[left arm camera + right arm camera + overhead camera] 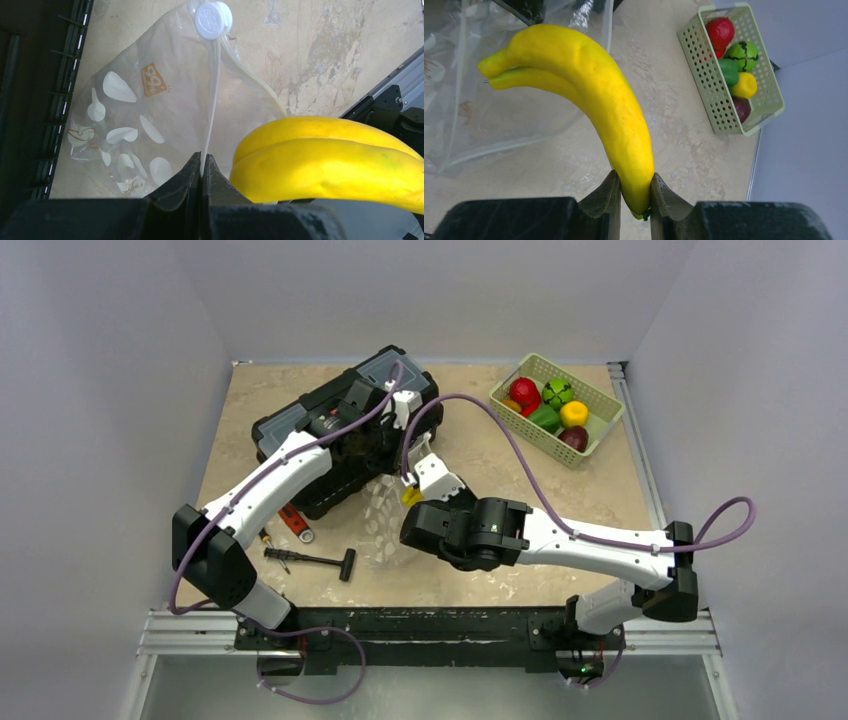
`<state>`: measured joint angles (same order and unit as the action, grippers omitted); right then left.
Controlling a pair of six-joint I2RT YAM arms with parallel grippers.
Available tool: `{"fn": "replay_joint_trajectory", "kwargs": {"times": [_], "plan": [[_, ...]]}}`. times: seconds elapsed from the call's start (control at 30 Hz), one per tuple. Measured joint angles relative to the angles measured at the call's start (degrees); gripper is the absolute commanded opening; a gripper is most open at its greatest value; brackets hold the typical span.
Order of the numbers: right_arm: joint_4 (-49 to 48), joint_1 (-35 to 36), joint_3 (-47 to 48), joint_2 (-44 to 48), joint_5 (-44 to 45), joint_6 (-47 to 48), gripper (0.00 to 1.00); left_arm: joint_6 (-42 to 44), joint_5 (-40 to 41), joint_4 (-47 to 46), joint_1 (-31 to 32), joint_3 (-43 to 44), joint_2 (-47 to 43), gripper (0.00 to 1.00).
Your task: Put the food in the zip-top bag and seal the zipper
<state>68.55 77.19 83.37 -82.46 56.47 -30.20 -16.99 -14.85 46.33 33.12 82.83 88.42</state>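
My right gripper (633, 192) is shut on the stem end of a yellow toy banana bunch (589, 95), its tips at the mouth of the clear dotted zip-top bag (469, 115). My left gripper (202, 162) is shut on the bag's whitish zipper strip (214, 100), holding the bag (150, 115) up; the banana (330, 160) shows just to its right. In the top view the bag (385, 525) hangs between both grippers, left (400, 410) and right (425, 485), with the banana (410, 496) at its top. More toy food (548, 405) lies in the green basket.
A pale green slotted basket (600, 430) stands at the back right. A black toolbox (345, 425) lies behind the bag. A black-handled T tool (315, 560) and a red tool (297, 525) lie at the front left. A white round cap (213, 19) sits on the bag.
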Motion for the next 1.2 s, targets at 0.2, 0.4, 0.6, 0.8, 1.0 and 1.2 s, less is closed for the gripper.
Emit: {"fn": "replay_joint_trajectory", "kwargs": {"times": [0.2, 0.4, 0.6, 0.8, 1.0, 1.2], "plan": [[-6.2, 0.9, 0.0, -0.2, 1.2, 8.9, 0.0, 0.0, -2.5, 0.0, 0.0, 0.0, 0.4, 0.0], [-9.6, 1.2, -2.1, -0.8, 1.0, 16.0, 0.0, -0.2, -3.0, -0.5, -0.1, 0.0, 0.3, 0.0], [-14.0, 1.2, -5.3, -1.5, -1.1, 20.3, 0.0, -0.2, -3.4, -1.0, 0.8, -0.1, -1.0, 0.0], [-22.1, 1.2, -9.2, -0.6, -5.5, 26.3, 0.0, 0.0, -6.1, -1.7, 1.9, -0.1, -1.5, 0.0], [-30.4, 1.2, -11.9, -0.6, -7.2, 33.4, 0.02, 0.0, -9.1, -1.9, 3.4, -0.1, -1.3, 0.0], [-43.9, -2.2, -20.9, 2.3, -13.5, 40.3, 0.14, 0.1, -12.3, -1.9, 4.1, -0.1, -0.4, 0.0]]}}
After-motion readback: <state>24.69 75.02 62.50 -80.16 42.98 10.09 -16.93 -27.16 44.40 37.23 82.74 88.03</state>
